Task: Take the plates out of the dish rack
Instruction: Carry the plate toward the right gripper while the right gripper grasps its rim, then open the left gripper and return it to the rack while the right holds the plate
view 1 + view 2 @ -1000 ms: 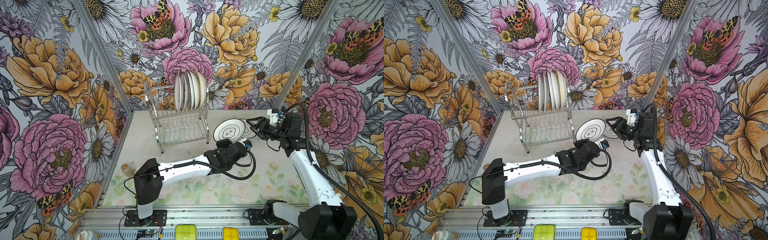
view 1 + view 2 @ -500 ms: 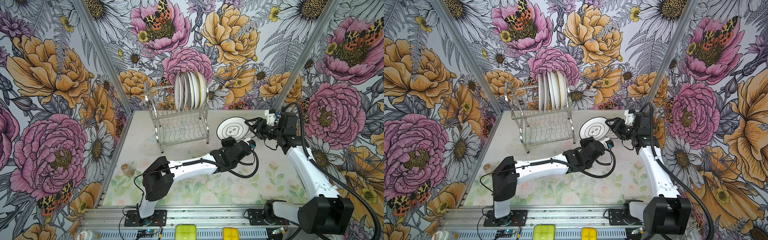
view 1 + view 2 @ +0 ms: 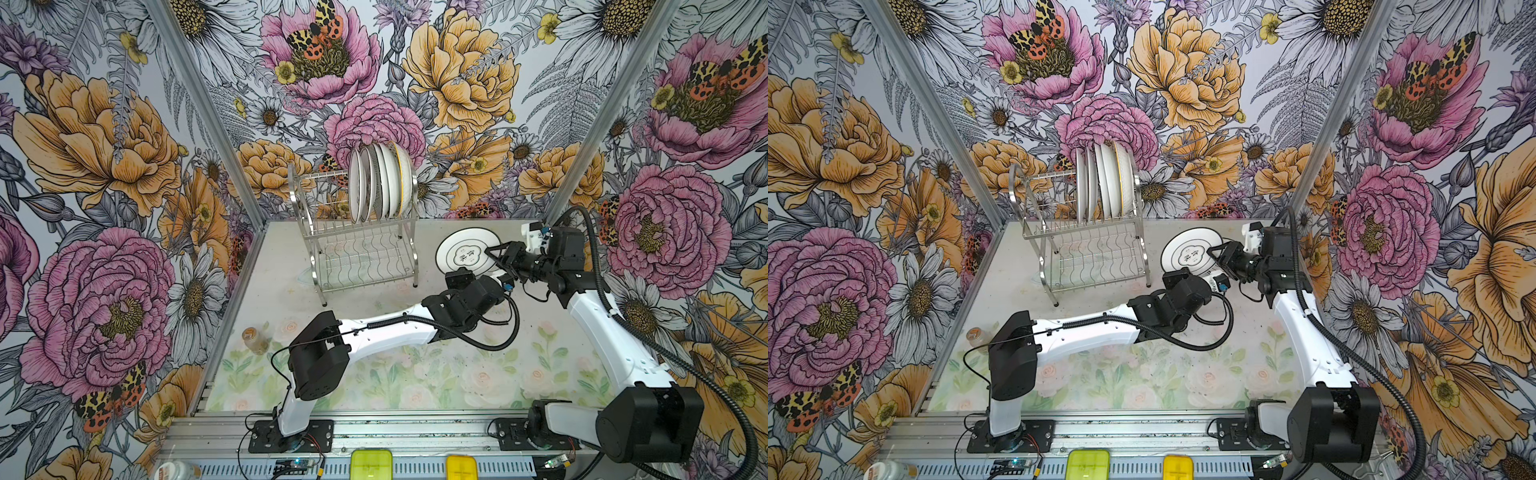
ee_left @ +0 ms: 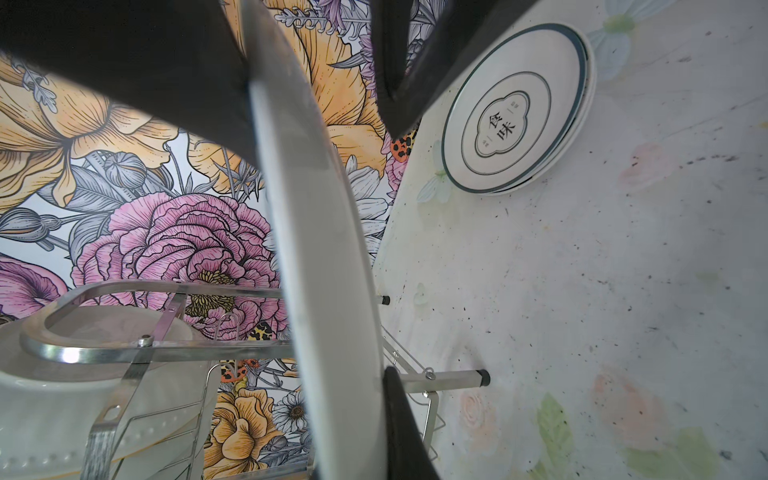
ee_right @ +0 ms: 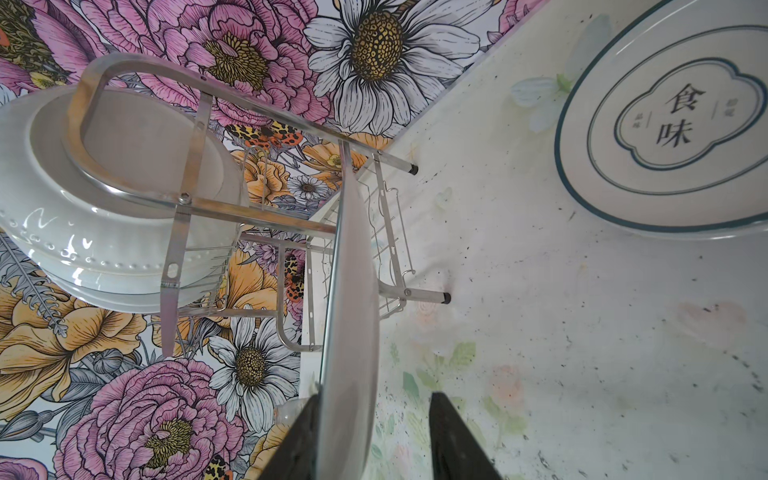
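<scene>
Tools: the left gripper [image 3: 459, 275] is clenched on the rim of a plain white plate [image 4: 316, 249], held on edge. In the left wrist view one black finger [image 4: 401, 424] lies against the plate's face; the other is hidden behind it. The right gripper [image 5: 374, 395] has its jaws parted, straddling the far rim of the same plate. In the right wrist view the rim sits against one finger [image 5: 301, 432] with a clear gap to the other; not clamped. In both top views the two grippers meet nose to nose at about 4 o'clock of the dish rack [image 3: 353, 227]; the held plate is hard to make out there.

Other ware: about six upright plates [image 3: 380, 183] stand packed together in the rack's upper tier, toward its 3 o'clock end. A dark-rimmed plate with black characters [image 3: 467, 253] lies flat at 3 o'clock of the rack, on at least one other plate whose rim shows beneath it in the left wrist view. It is just at 12 o'clock of the left gripper and 9 o'clock of the right.

Surface and room: the table [image 3: 415, 374] is pale, flower-printed and speckled with dark marks; flowered wallpaper [image 3: 104, 166] closes three sides. The rack stands at 12 o'clock of the table, close to the back wall.

Clearances: the flat plates sit near the back right corner; a small amber jar [image 3: 254, 340] stands at the table's 8 o'clock edge. The left arm lies across the middle; bare table shows at 6 o'clock of the rack and along the front.
</scene>
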Available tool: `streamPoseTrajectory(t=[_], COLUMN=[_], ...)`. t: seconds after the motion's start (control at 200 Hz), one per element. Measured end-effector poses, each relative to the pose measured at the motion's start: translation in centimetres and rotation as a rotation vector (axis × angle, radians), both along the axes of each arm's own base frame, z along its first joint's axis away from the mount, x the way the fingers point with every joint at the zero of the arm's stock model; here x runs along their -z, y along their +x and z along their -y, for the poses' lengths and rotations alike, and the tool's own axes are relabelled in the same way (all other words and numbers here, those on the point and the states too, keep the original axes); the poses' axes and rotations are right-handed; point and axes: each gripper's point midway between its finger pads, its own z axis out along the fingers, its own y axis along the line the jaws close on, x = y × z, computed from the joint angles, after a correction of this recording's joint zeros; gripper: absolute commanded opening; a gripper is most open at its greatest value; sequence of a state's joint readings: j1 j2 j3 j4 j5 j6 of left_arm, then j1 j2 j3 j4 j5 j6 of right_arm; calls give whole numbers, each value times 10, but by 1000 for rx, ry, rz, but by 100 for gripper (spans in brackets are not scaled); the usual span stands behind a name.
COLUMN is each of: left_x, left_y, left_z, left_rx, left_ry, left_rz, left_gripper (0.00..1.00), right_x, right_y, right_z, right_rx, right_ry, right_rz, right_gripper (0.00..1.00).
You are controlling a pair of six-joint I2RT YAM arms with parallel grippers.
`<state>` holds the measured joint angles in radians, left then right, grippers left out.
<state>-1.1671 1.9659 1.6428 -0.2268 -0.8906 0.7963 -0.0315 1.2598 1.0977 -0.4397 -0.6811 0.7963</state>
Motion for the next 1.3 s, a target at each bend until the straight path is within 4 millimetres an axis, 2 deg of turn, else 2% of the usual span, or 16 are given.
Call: streamPoseTrajectory(t=[0.165,0.275,0.53,0.651,1.006,1.296], left_x=[8,8,6,2,1,6], left_y=[1,2,5,5,5,4], left_z=[3,5,5,7,8,7], left_rx=[1,3,-11,-12,-23,-29], left_ry=[16,21,36,4,-56,-68], left_rz=[-4,0,27,29,9,-13], left_gripper=[0,4,21,31,49,61], right_x=[5,5,10,9,12,-12], right_y=[1,2,3,4,9,21], right_z=[0,0,5,5,11,18], right_rx=[-1,2,44,46,79,116], right_ry=[0,3,-2,-1,-21,-25], right_rz=[-16,-20,-48,-41,-46,15], right_gripper=[24,17,0,0,0,0])
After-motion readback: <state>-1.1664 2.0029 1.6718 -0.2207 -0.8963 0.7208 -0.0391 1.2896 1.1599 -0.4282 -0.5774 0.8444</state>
